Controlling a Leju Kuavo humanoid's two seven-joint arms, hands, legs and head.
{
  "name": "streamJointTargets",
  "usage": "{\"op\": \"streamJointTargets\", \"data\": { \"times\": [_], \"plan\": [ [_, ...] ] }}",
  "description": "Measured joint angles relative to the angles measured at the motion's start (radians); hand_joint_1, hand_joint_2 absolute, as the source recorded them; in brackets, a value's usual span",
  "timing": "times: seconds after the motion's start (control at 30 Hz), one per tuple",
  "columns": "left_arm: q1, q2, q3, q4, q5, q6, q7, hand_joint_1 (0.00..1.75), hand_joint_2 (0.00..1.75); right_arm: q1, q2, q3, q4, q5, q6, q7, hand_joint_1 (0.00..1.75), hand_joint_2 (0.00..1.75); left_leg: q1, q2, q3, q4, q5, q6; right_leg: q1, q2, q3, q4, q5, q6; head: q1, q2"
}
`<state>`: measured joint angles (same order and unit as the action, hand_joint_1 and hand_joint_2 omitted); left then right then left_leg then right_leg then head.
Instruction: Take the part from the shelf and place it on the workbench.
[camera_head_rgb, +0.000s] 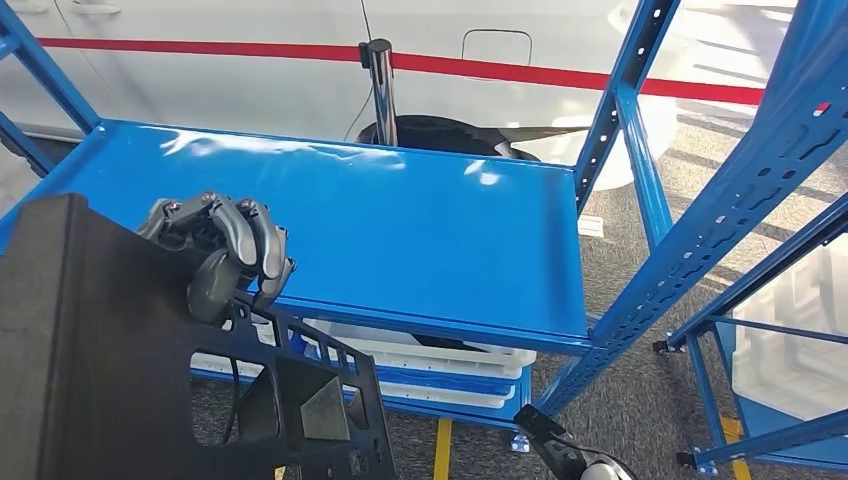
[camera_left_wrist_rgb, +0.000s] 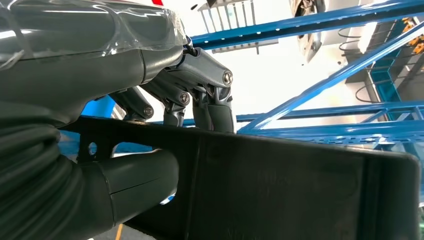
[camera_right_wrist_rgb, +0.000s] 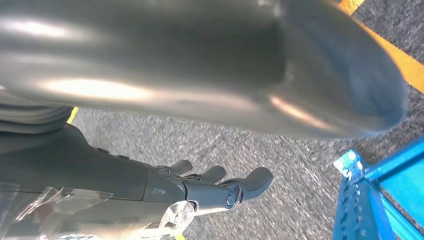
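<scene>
Got my left hand (camera_head_rgb: 225, 255) clamped over the black part (camera_head_rgb: 110, 370), lower left, off the shelf (camera_head_rgb: 400, 230); right hand (camera_right_wrist_rgb: 220, 187) looks loose, holding nothing.

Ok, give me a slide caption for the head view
Left hand gripping the black part in front of the blue shelf.
</scene>
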<state>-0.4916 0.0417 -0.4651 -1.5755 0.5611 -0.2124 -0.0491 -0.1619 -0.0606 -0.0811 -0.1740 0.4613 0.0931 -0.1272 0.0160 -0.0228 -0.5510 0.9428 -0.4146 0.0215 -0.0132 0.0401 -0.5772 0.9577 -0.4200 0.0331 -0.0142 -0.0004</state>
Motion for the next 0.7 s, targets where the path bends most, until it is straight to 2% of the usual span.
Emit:
{"op": "streamJointTargets", "data": {
  "times": [0.03, 0.07, 0.17, 0.2, 0.23, 0.27, 0.33, 0.37, 0.4, 0.43, 0.5, 0.57, 0.6, 0.67, 0.7],
  "plan": [
    [0.001, -0.002, -0.001, 0.0, 0.0, -0.002, 0.0, 1.75, 1.75, 0.0, 0.0, -0.002, 0.0, 0.0, 0.003, 0.002, 0.0, 0.0, 0.002, 0.004, 0.001, -0.002, 0.003, 0.006, -0.001, -0.006, -0.007, 0.014, -0.011, 0.005, 0.0, 0.0],
    [0.002, -0.004, -0.001, 0.0, 0.0, -0.003, 0.0, 1.75, 1.75, 0.0, -0.001, -0.003, 0.0, 0.0, 0.005, 0.003, 0.0, 0.0, 0.003, 0.009, 0.002, -0.005, 0.005, 0.012, -0.001, -0.013, -0.023, 0.051, -0.033, 0.01, 0.001, 0.0],
    [0.008, -0.008, -0.002, 0.0, -0.001, -0.005, 0.001, 1.75, 1.75, -0.002, 0.0, -0.007, 0.0, -0.001, 0.008, 0.006, 0.0, 0.0, 0.002, 0.023, 0.001, -0.005, 0.005, 0.02, -0.002, -0.028, -0.118, 0.252, -0.123, 0.02, 0.002, 0.0],
    [0.01, -0.008, -0.002, 0.0, -0.001, -0.005, 0.001, 1.75, 1.75, -0.001, 0.0, -0.008, 0.0, -0.001, 0.009, 0.007, 0.0, 0.0, 0.002, 0.027, 0.001, -0.005, 0.004, 0.021, -0.003, -0.029, -0.141, 0.296, -0.133, 0.022, 0.002, 0.0],
    [0.012, -0.008, -0.003, 0.0, -0.001, -0.005, 0.001, 1.75, 1.75, -0.001, 0.0, -0.008, 0.0, -0.001, 0.008, 0.008, 0.0, 0.0, 0.001, 0.032, 0.002, -0.005, 0.003, 0.021, -0.003, -0.03, -0.145, 0.302, -0.123, 0.022, 0.002, 0.0],
    [0.012, -0.008, -0.004, 0.0, -0.001, -0.005, 0.001, 1.75, 1.75, -0.001, 0.0, -0.009, 0.0, -0.002, 0.008, 0.008, 0.0, 0.0, 0.001, 0.036, 0.004, -0.005, 0.002, 0.021, -0.003, -0.033, -0.125, 0.259, -0.094, 0.021, 0.002, 0.0],
    [0.012, -0.008, -0.005, 0.0, -0.001, -0.005, 0.001, 1.75, 1.75, -0.002, -0.001, -0.01, 0.0, -0.002, 0.008, 0.009, 0.0, 0.0, -0.001, 0.045, 0.009, -0.004, -0.002, 0.017, 0.001, -0.053, -0.052, 0.108, -0.025, 0.014, 0.002, 0.0],
    [0.012, -0.008, -0.005, 0.0, -0.001, -0.005, 0.001, 1.75, 1.75, -0.004, -0.002, -0.011, 0.0, -0.002, 0.009, 0.009, 0.0, 0.0, -0.004, 0.049, 0.011, -0.003, -0.004, 0.013, 0.004, -0.064, -0.023, 0.046, -0.004, 0.008, 0.002, 0.0],
    [0.012, -0.008, -0.005, 0.0, -0.001, -0.005, 0.002, 1.75, 1.75, -0.005, -0.002, -0.011, 0.0, -0.001, 0.009, 0.01, 0.0, 0.0, -0.007, 0.054, 0.011, -0.003, -0.006, 0.009, 0.007, -0.071, -0.007, 0.011, 0.005, 0.004, 0.002, 0.0],
    [0.013, -0.008, -0.005, 0.0, -0.001, -0.006, 0.002, 1.75, 1.75, -0.007, -0.002, -0.012, 0.0, -0.001, 0.01, 0.011, 0.0, 0.0, -0.009, 0.059, 0.011, -0.003, -0.008, 0.004, 0.011, -0.072, -0.003, -0.003, 0.004, -0.001, 0.002, 0.0],
    [0.014, -0.008, -0.005, 0.0, 0.0, -0.006, 0.003, 1.75, 1.75, -0.007, -0.002, -0.014, 0.0, 0.0, 0.01, 0.015, 0.0, 0.0, -0.009, 0.069, 0.011, -0.004, -0.012, -0.004, 0.009, -0.059, -0.007, -0.005, 0.008, -0.011, 0.002, 0.0],
    [0.014, -0.008, -0.005, 0.0, 0.0, -0.007, 0.003, 1.75, 1.75, -0.007, -0.002, -0.017, 0.0, 0.0, 0.011, 0.017, 0.0, 0.0, -0.007, 0.061, -0.007, 0.038, -0.045, -0.014, 0.005, -0.048, -0.007, -0.008, 0.012, -0.022, 0.0, 0.0],
    [0.015, -0.008, -0.005, 0.0, 0.001, -0.007, 0.003, 1.75, 1.75, -0.007, -0.002, -0.019, 0.0, 0.0, 0.011, 0.017, 0.0, 0.0, -0.005, 0.053, -0.03, 0.088, -0.074, -0.019, 0.002, -0.043, -0.007, -0.009, 0.014, -0.026, 0.0, 0.0],
    [0.022, -0.008, -0.005, 0.0, 0.002, -0.008, 0.004, 1.75, 1.75, -0.008, -0.002, -0.023, 0.0, 0.001, 0.01, 0.018, 0.0, 0.0, -0.004, 0.039, -0.1, 0.24, -0.137, -0.025, 0.004, -0.031, -0.008, -0.009, 0.014, -0.03, -0.002, 0.0],
    [0.026, -0.008, -0.005, 0.0, 0.002, -0.008, 0.005, 1.75, 1.75, -0.008, -0.002, -0.025, 0.0, 0.001, 0.01, 0.019, 0.0, 0.0, -0.004, 0.037, -0.126, 0.294, -0.151, -0.026, 0.006, -0.025, -0.007, -0.009, 0.014, -0.03, -0.002, 0.0]
  ]
}}
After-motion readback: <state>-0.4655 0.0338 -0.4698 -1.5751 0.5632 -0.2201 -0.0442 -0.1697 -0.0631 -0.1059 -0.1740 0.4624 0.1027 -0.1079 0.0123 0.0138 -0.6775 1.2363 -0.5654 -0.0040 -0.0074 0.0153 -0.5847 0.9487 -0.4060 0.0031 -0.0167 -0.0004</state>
